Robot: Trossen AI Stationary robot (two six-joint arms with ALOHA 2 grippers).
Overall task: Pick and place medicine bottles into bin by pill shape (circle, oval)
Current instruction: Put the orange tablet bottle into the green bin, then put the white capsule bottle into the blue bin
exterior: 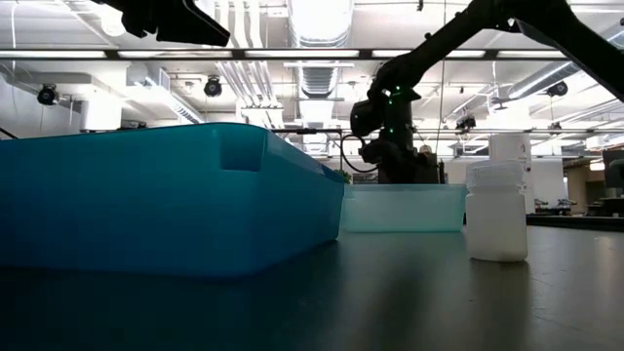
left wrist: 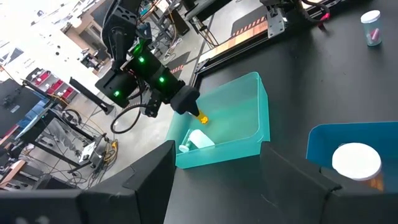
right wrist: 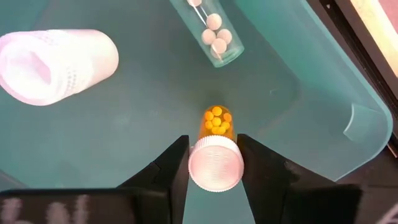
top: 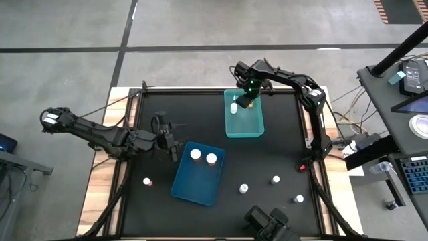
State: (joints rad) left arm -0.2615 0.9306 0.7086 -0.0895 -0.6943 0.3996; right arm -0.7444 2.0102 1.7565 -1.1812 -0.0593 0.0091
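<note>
My right gripper (right wrist: pixel 215 180) is shut on a small amber bottle (right wrist: pixel 217 122) of round orange pills, over the pale teal bin (top: pixel 253 126) at the table's far middle. It also shows in the left wrist view (left wrist: pixel 189 106). In that bin a white bottle (right wrist: pixel 59 65) and a clear bottle of round white pills (right wrist: pixel 214 31) lie on their sides. My left gripper (left wrist: pixel 217 186) is open and empty, left of the blue bin (top: pixel 194 184). Two white-capped bottles (top: pixel 195 154) stand in the blue bin. My right gripper pinches the amber bottle by its white cap (right wrist: pixel 214 163) between its two fingers (right wrist: pixel 177 165). The fingers come from above, slanting down into the teal bin. The bottle points down past the fingertips, its bottom (left wrist: pixel 202 117) clear of the bin floor.
Several small bottles stand loose on the black mat: one near the left front (top: pixel 148 181) and three at the right front (top: pixel 244 189), (top: pixel 275 179), (top: pixel 299 198). In the low view a white bottle (exterior: pixel 497 210) stands close. A camera mount (top: pixel 267 224) sits at the near edge.
</note>
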